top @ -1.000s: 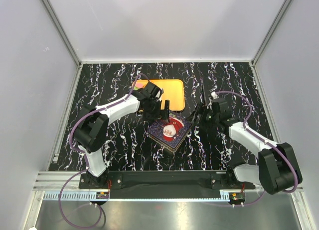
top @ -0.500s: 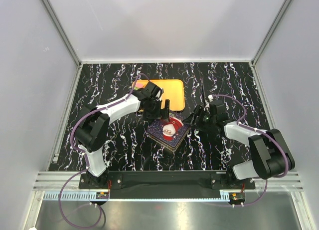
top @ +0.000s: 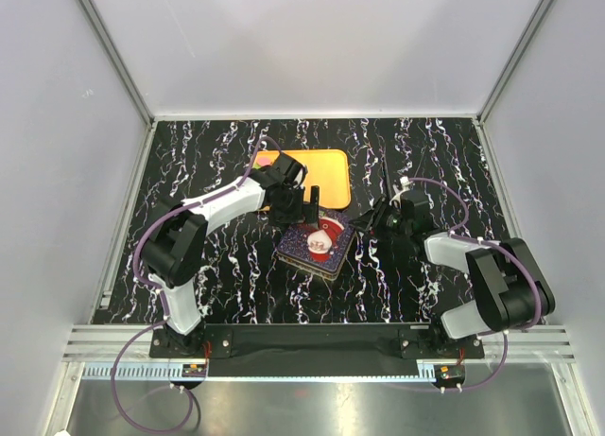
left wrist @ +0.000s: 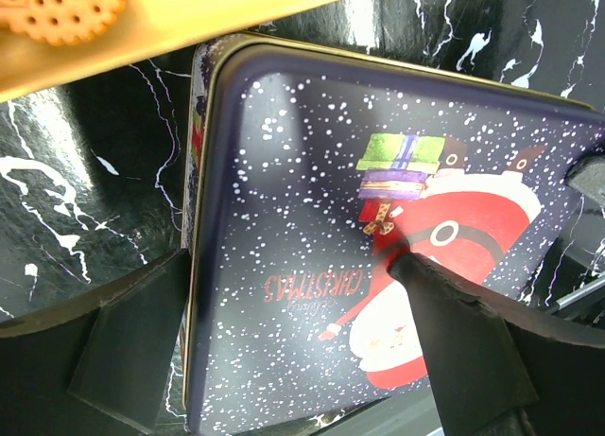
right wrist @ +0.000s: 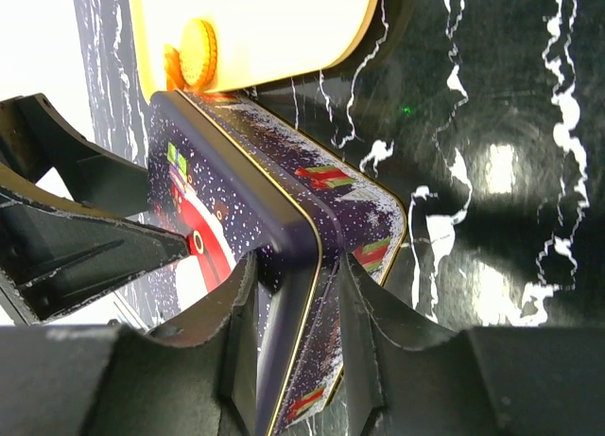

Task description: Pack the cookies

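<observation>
**Tin and tray, seen from above the rig.** A lidded Christmas tin (top: 317, 247) lies on the black marbled surface (top: 241, 277), with its far edge just beside the orange tray (top: 326, 169); whether the two touch cannot be told. The left end effector (left wrist: 291, 266) – jaws spread wide, holding nothing – hangs over the tin, with one finger outside the tin's side wall and the other above the Santa print on the lid. The right end effector (right wrist: 296, 266) meets the tin at the opposite corner, its two fingers pressed against either side of the rim, gripping the tin. The cookies (left wrist: 59, 6) – round, orange, pierced with small holes – sit at the tray's near edge, just behind the tin.
</observation>
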Controlling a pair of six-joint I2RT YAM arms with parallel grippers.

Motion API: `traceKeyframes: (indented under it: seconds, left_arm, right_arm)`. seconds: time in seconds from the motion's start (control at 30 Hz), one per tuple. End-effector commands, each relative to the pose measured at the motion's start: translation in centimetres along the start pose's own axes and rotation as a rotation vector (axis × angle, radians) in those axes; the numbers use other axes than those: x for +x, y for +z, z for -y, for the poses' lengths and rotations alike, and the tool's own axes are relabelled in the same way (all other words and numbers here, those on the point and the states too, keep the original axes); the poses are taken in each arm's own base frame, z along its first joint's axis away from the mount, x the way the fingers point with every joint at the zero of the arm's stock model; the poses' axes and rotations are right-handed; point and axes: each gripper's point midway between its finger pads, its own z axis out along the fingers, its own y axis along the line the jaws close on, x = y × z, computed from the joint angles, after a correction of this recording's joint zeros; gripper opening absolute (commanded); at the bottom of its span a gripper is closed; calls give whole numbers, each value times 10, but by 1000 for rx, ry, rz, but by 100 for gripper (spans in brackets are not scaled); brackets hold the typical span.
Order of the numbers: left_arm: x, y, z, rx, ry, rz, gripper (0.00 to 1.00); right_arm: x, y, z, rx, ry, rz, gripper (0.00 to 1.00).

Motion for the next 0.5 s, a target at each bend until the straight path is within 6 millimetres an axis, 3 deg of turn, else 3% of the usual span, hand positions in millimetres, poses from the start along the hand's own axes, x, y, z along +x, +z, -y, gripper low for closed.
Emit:
traceKeyframes:
  seconds: [0.0, 0.47]
  left_arm:
    - [5, 20, 21, 64, 40, -23, 96]
    - [9, 22, 21, 62, 42, -31, 95]
  right_arm:
    - [43, 3, 41, 123, 36, -123, 21]
    - [48, 2, 52, 175, 45, -135, 2]
